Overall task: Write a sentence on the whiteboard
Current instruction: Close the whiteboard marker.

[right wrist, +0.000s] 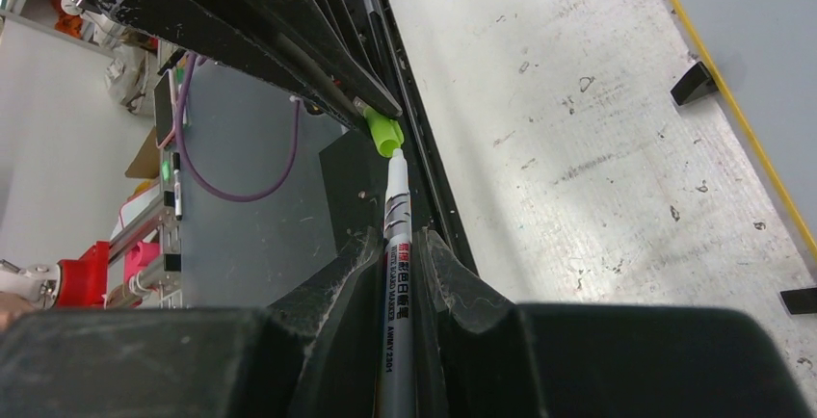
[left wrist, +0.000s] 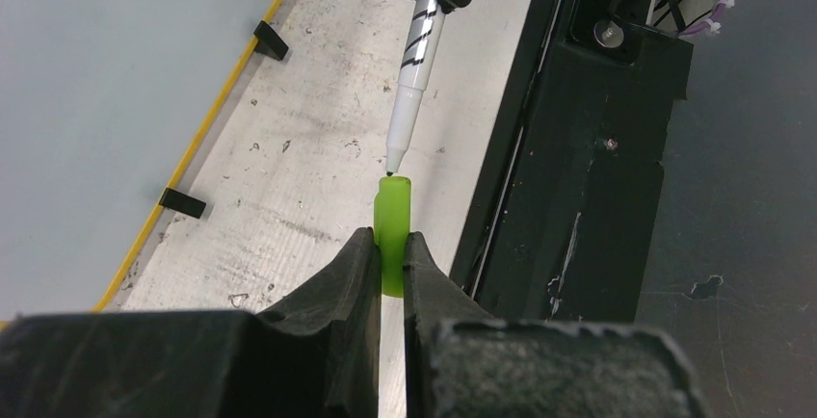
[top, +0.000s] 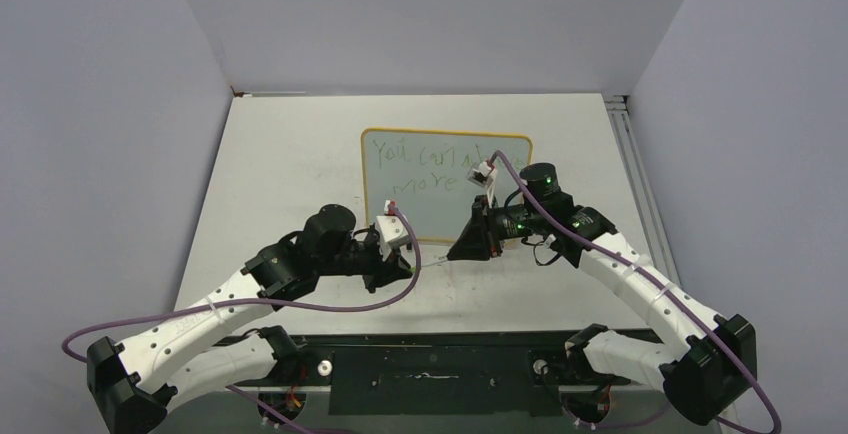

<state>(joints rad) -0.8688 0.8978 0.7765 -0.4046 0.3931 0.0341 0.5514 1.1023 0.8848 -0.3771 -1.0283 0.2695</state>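
One whiteboard [top: 430,219] lies flat on the far middle of the surface [top: 290,174], beyond both grippers. They meet just off its near edge, over the bare scuffed strip between the board and the black rail [left wrist: 568,148] at the arms' bases.

The sentence [top: 428,182] is in green, in two lines. The upper line begins "You ca", the lower reads "more". The end of the upper line is hidden behind the right arm's wrist, so I cannot read it.

The left gripper [left wrist: 390,245] is pressed together on one bright green cap [left wrist: 392,206], pinching its lower half, with the open end pointing away from the fingers. The right gripper [right wrist: 397,245] is closed on one slim pen [right wrist: 395,196], gripping the grey and white barrel so the writing end sticks out. The two face each other, pen and cap in one line. The pen's dark tip sits right at the mouth of the cap. It looks to be touching the rim, though the wrist views do not show whether it has gone in.

Two small black clip feet [left wrist: 271,39] [left wrist: 182,203] sit against the board's yellow frame on the side facing the grippers, a little apart from both.
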